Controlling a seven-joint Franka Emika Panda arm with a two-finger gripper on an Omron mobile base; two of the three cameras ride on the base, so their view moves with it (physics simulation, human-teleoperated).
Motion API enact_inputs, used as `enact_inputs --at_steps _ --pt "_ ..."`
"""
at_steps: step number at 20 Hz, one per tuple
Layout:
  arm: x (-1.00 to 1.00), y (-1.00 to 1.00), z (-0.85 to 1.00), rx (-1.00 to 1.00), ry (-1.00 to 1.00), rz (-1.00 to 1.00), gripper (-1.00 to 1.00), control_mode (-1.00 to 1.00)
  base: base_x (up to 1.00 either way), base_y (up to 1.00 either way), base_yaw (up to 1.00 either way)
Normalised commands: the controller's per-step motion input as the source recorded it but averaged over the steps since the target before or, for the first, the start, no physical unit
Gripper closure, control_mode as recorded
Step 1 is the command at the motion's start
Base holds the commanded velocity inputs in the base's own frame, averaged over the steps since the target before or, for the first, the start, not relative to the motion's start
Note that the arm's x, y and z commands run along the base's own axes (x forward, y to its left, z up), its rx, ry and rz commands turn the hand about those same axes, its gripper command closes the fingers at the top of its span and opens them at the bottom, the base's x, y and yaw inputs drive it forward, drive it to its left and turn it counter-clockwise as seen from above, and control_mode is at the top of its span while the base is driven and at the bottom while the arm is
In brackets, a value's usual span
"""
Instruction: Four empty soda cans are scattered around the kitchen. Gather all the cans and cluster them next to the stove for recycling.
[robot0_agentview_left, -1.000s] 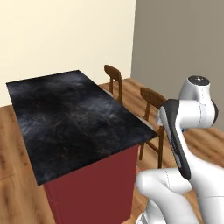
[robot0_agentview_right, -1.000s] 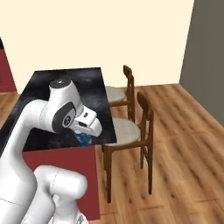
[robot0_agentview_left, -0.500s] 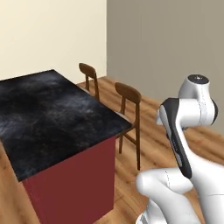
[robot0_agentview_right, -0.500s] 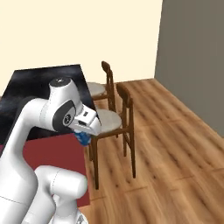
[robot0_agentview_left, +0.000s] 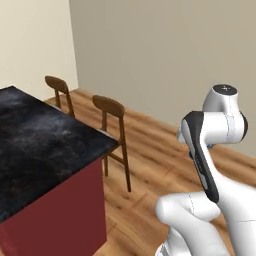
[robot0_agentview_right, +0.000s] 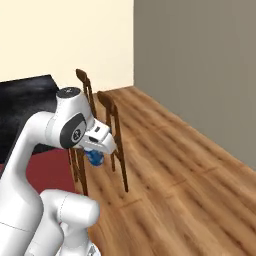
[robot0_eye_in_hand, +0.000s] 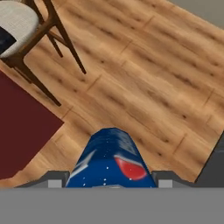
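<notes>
Claw grips blue can; fingertips mostly hidden.

The dark wooden chairs are shared by both rear base views; the plank floor is faced closely from the hand.

Soda can sits between the gripper fingers, held above the wood floor. Island counter left of the arm in left base view, two chairs side by side along its far edge, walls behind. In hand view a chair seat lies upper left, island side panel at left
</notes>
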Motion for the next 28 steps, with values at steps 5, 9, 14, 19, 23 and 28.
enact_inputs --at_steps 5,9,14,19,23,28 --pt "0.0 0.0 0.0 0.0 0.0 0.0 1.0 1.0 -0.52 0.0 -0.43" --pt "0.0 0.0 0.0 0.0 0.0 0.0 1.0 1.0 -0.51 0.0 -0.44" --pt "0.0 0.0 0.0 0.0 0.0 0.0 1.0 1.0 -0.45 0.01 -0.44" --pt "0.0 0.0 0.0 0.0 0.0 0.0 1.0 1.0 -0.26 0.18 -0.37" --pt "0.0 0.0 0.0 0.0 0.0 0.0 1.0 1.0 -0.34 0.21 -0.32" --pt "0.0 0.0 0.0 0.0 0.0 0.0 1.0 1.0 -0.37 0.22 -0.33"
